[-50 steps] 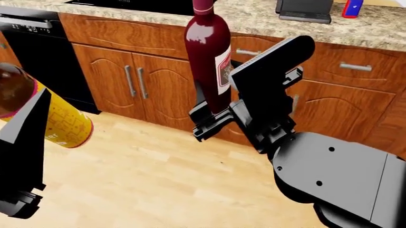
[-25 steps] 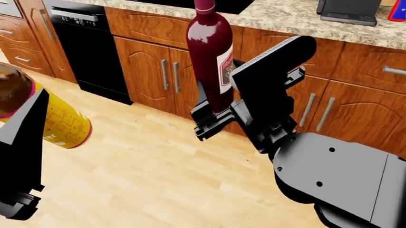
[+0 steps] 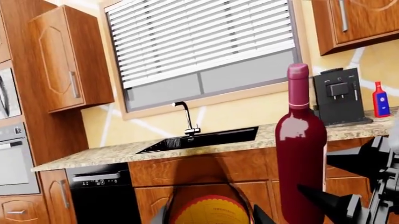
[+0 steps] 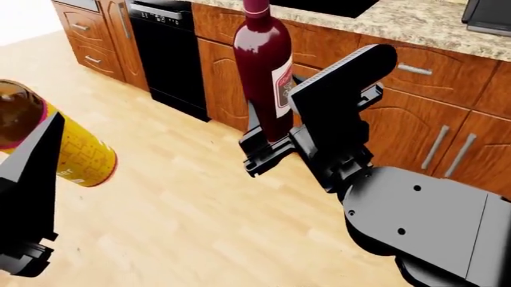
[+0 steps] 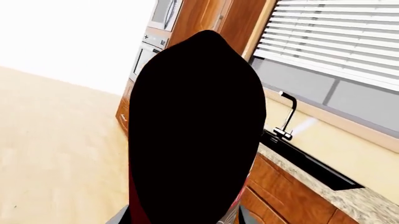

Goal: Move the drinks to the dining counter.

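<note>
The right gripper (image 4: 267, 146) is closed on the base of the tall dark-red glass wine bottle (image 4: 264, 66), held upright. The left gripper (image 4: 32, 197) holds the amber beer bottle with yellow label (image 4: 64, 146), tilted. The blue rectangular bottle with red cap (image 3: 380, 99) stands on the brown speckled granite worktop (image 3: 112, 153), near its far end beside a black coffee machine (image 3: 339, 95). I judge this the carrying step (two drinks in hand); next the base must turn toward the dining counter, not visible here. Light wooden floor (image 4: 183, 215), orange cabinets (image 4: 431, 113).
</note>
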Robot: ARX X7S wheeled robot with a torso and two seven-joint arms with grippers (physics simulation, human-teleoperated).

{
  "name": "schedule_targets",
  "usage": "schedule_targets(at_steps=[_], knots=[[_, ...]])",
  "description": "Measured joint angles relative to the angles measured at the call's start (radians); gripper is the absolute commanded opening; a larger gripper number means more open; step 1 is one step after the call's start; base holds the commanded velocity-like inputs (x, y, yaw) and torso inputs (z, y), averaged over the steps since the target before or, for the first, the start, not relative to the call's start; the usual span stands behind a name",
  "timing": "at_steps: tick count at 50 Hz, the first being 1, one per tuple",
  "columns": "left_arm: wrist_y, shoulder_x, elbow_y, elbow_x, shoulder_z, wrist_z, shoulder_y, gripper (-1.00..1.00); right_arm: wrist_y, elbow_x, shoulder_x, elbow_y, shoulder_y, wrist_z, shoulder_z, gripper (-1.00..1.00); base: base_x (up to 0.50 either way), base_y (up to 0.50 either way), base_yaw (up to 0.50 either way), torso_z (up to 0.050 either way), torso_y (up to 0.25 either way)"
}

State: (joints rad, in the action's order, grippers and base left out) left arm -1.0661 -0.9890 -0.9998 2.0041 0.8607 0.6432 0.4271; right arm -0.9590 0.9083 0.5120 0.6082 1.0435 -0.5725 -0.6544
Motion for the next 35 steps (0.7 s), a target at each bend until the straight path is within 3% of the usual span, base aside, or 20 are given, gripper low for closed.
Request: schedule_targets(at_steps=[35], knots=[[-0.001,-0.004,0.0,0.013,-0.015,0.008,0.019,-1.0,-0.004,0.02,0.012,0.027,0.003,-0.011,0.0,-1.0,-0.11,-0.09,0.5,0.001,0.0]])
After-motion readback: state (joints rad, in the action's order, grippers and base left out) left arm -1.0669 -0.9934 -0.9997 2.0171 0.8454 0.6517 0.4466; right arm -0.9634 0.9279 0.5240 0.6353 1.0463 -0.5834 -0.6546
